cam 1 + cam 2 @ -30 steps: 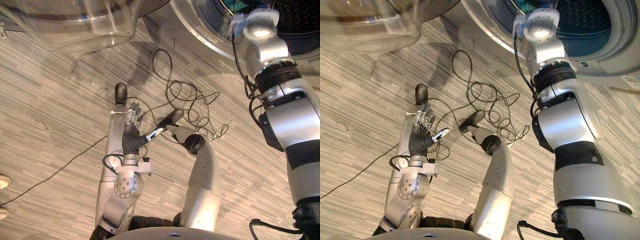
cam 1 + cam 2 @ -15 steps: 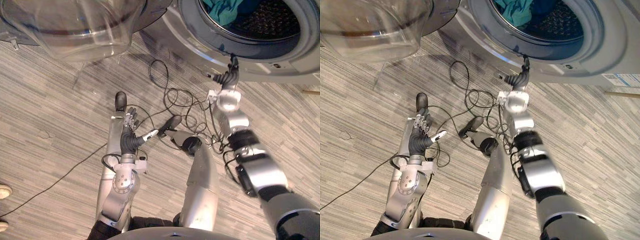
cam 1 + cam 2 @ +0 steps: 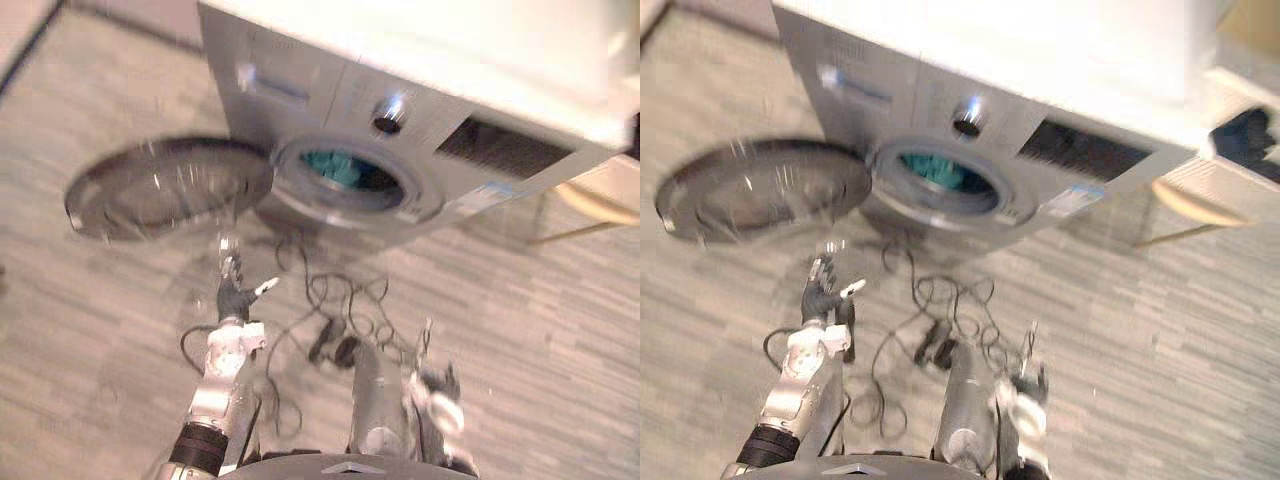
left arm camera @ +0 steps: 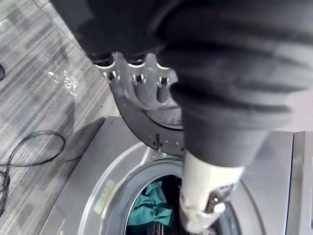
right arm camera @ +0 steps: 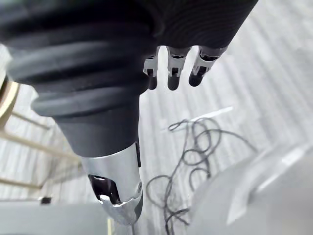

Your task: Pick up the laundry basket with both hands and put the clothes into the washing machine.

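Note:
A silver washing machine (image 3: 420, 110) stands ahead with its round glass door (image 3: 165, 187) swung open to the left. Teal clothes (image 3: 336, 168) lie inside the drum, and my left wrist view shows the same clothes (image 4: 152, 205) through the opening. My left hand (image 3: 236, 296) hangs low in front of the door, fingers (image 4: 137, 73) straight, thumb spread, holding nothing. My right hand (image 3: 437, 385) hangs low at my right side above the floor, well short of the machine. Its fingers (image 5: 171, 68) are relaxed and empty.
A tan chair on thin wooden legs (image 3: 590, 205) stands to the right of the machine. A dark item (image 3: 1248, 135) rests in a white basket on it. Grey striped flooring (image 3: 80, 300) spreads to the left and right.
The camera has pulled back and tipped up, so the whole machine shows now. My right arm has drawn back from the drum's rim to my side. The left hand stays open.

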Tool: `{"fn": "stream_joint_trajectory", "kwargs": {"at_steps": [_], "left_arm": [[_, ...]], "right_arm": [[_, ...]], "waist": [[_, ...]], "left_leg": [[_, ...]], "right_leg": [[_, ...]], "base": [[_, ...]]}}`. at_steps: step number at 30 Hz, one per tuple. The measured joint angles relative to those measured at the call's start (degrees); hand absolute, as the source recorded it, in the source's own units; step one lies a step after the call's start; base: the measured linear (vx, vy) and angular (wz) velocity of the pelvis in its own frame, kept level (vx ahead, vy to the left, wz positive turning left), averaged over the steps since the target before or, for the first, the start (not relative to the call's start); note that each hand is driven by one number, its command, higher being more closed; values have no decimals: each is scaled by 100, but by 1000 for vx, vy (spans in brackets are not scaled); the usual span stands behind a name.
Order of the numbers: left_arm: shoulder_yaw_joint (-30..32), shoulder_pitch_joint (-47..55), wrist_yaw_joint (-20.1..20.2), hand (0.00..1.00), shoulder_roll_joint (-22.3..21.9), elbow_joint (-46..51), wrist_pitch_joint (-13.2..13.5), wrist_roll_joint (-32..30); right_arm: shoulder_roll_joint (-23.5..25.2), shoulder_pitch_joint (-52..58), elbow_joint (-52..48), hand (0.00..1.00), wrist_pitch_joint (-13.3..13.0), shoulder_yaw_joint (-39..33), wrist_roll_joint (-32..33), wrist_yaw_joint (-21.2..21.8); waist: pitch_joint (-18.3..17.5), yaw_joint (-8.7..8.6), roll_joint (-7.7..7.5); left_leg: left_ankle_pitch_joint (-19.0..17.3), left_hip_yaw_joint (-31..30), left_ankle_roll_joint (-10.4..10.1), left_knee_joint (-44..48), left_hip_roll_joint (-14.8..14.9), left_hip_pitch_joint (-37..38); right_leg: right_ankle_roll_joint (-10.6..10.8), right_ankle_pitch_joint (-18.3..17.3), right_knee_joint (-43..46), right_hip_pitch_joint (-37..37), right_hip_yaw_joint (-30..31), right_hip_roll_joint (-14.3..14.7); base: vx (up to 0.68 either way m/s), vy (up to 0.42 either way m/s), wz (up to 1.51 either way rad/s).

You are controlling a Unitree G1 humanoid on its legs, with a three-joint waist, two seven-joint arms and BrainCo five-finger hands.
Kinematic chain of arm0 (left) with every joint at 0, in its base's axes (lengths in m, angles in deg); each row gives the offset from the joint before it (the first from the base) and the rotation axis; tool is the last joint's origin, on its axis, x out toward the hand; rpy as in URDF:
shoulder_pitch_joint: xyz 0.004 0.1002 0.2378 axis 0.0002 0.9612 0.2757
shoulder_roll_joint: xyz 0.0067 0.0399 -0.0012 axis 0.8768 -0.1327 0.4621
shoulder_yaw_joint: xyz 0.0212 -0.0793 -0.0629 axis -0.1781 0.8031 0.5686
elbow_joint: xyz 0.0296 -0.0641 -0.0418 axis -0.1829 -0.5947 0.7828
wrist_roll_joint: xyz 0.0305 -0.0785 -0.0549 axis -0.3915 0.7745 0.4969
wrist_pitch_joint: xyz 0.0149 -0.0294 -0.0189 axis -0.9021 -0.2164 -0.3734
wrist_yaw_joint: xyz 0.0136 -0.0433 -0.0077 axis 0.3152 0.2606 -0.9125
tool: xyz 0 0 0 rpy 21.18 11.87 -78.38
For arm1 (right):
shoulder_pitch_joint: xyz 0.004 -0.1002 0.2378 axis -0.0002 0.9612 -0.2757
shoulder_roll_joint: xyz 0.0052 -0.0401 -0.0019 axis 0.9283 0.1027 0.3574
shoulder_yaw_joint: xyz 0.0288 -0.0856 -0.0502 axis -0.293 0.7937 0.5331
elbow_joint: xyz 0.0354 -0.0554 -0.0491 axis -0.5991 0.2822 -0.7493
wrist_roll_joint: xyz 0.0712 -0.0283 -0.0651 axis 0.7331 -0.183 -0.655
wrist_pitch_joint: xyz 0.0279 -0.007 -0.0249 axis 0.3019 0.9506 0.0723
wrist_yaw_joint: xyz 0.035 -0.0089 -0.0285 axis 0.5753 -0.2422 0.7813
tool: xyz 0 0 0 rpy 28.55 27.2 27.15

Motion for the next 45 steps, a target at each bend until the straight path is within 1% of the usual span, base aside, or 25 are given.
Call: {"fn": "stream_joint_trajectory", "kwargs": {"at_steps": [3,4,5,7,10,17,19,21,22,24,27,28,30,31,32,33,34,35,37,40,41,42,43,44,45], "left_arm": [[475,-43,179,0,19,-1100,-48,-30],[750,-53,259,0,50,-1923,-106,-143],[814,-55,277,0,48,-2077,-122,-220],[1186,-35,387,0,30,-2999,-282,-682],[1669,151,459,0,46,-3714,-439,-1027],[1874,227,633,0,136,-4020,-516,-1413],[1850,173,633,0,148,-4060,-511,-1465],[1740,142,628,0,203,-4052,-505,-1541],[1744,144,621,0,209,-3977,-506,-1541],[1740,249,614,0,136,-3750,-506,-1530],[1678,254,615,0,-15,-3501,-498,-1472],[1705,270,615,0,-146,-3377,-488,-1471],[1749,334,618,0,-214,-3318,-447,-1482],[1784,425,622,0,-247,-3351,-437,-1500],[2039,393,643,0,-311,-3375,-447,-1472],[2114,415,636,0,-290,-3394,-442,-1471],[2205,480,665,0,-217,-3460,-446,-1497],[2207,483,693,0,-185,-3470,-447,-1524],[2220,468,811,0,-149,-3547,-472,-1535],[2206,431,889,0,-124,-3642,-508,-1538],[2161,395,906,0,-107,-3701,-514,-1538],[2060,333,912,0,-95,-3820,-515,-1542],[1963,297,911,0,-89,-3891,-526,-1542],[1649,245,894,0,-42,-3963,-532,-1537],[1524,242,894,0,-10,-3982,-532,-1537]], "right_arm": [[15,350,241,0,71,-264,-97,197],[24,496,398,0,122,-457,-236,280],[25,497,440,0,121,-513,-248,302],[7,423,722,0,119,-895,-259,437],[-4,248,1035,0,125,-1251,-235,510],[-15,67,1438,0,141,-1448,-168,736],[-15,70,1454,0,139,-1424,-155,746],[-43,-13,1427,0,122,-1307,-154,792],[-62,-36,1378,0,110,-1192,-155,866],[-68,14,1269,0,111,-1078,-158,909],[-118,25,1158,0,114,-947,-165,926],[-225,-47,1114,0,117,-819,-182,926],[-245,-138,1117,0,124,-662,-254,935],[-316,-224,1106,0,125,-554,-321,955],[-318,-344,1098,0,151,-324,-367,951],[-319,-321,1071,0,161,-225,-410,949],[-204,-316,995,0,212,-54,-512,957],[-189,-314,951,0,225,-6,-512,963],[-167,-314,927,0,230,34,-506,974],[-129,-322,894,0,232,25,-511,1049],[-163,-315,909,0,232,22,-515,1128],[-229,-393,957,0,231,9,-537,1142],[-313,-428,969,0,234,-20,-592,1143],[-376,-435,1040,0,238,-99,-731,1163],[-395,-431,1152,0,235,-137,-716,1178]], "waist": [[-448,-87,144],[-763,-147,292],[-820,-162,322],[-1153,-229,514],[-1250,-245,639],[-1375,-341,612],[-1358,-401,606],[-1250,-417,601],[-1136,-400,607],[-1078,-325,584],[-957,-284,666],[-926,-199,744],[-966,-79,811],[-996,-66,964],[-983,-59,964],[-1007,-46,941],[-1117,-44,726],[-1135,-72,682],[-1155,-121,653],[-1214,-118,615],[-1224,-129,606],[-1163,-130,727],[-1112,-144,808],[-1030,-228,842],[-1009,-259,874]], "left_leg": [[34,252,-45,-791,25,842],[121,431,-121,-1375,30,1321],[144,458,-123,-1465,32,1410],[301,581,-170,-1954,49,1783],[335,819,-195,-2080,111,2286],[337,915,-124,-2077,3,2701],[334,783,-119,-2055,-5,2771],[66,702,-139,-1572,123,2745],[-163,670,-108,-1019,241,2653],[-275,482,111,126,337,2192],[-348,100,83,774,267,1945],[-667,-257,-43,796,-144,1898],[-739,-794,-71,329,-604,1888],[-717,-1086,154,-74,-665,1960],[-901,-865,328,-26,-570,2000],[-906,-727,334,-148,-569,2068],[-891,-354,323,-471,-582,2270],[-889,-255,322,-568,-585,2352],[-891,-44,326,-693,-586,2522],[-847,411,304,-980,-581,2781],[-820,596,339,-998,-517,2893],[-797,779,358,-1013,-377,3019],[-783,854,354,-1054,-321,3108],[-768,917,328,-1116,-270,3338],[-769,942,317,-1128,-246,3407]], "right_leg": [[66,241,-757,664,39,229],[98,442,-1317,1017,94,409],[99,478,-1428,1066,104,448],[96,759,-2071,1369,261,720],[118,1170,-2941,1941,639,1056],[160,1484,-3583,2476,933,1159],[149,1442,-3589,2630,833,1190],[69,1234,-3437,2774,818,1239],[56,1039,-3298,2863,849,1252],[71,823,-3004,2864,931,1217],[102,688,-2796,2946,940,1124],[114,657,-2647,2838,1168,1013],[135,657,-2529,2599,1494,998],[164,665,-2464,2455,1720,1196],[190,686,-2475,2486,1996,1286],[165,726,-2553,2501,2153,1314],[136,808,-2519,2393,2476,1243],[134,806,-2512,2376,2558,1235],[89,755,-2465,2364,2722,1236],[241,454,-1761,1940,2941,1218],[316,406,-1413,1733,2787,1235],[314,405,-1058,1571,2472,1250],[149,286,-790,1475,2236,1195],[-49,36,-65,1315,1643,766],[-31,-18,116,1271,1533,581]], "base": [[140,6,-38],[129,22,-32],[126,26,-38],[103,26,-46],[128,32,-69],[140,41,-26],[115,8,26],[58,-9,10],[-35,19,-7],[-74,-10,-4],[8,27,4],[1,144,-57],[-41,193,-93],[-32,199,-115],[7,152,-112],[80,96,-119],[118,77,-93],[151,82,-94],[109,52,-57],[174,-8,-64],[207,-86,-72],[199,-105,-71],[192,-136,-57],[114,-91,-26],[148,-151,-23]]}}
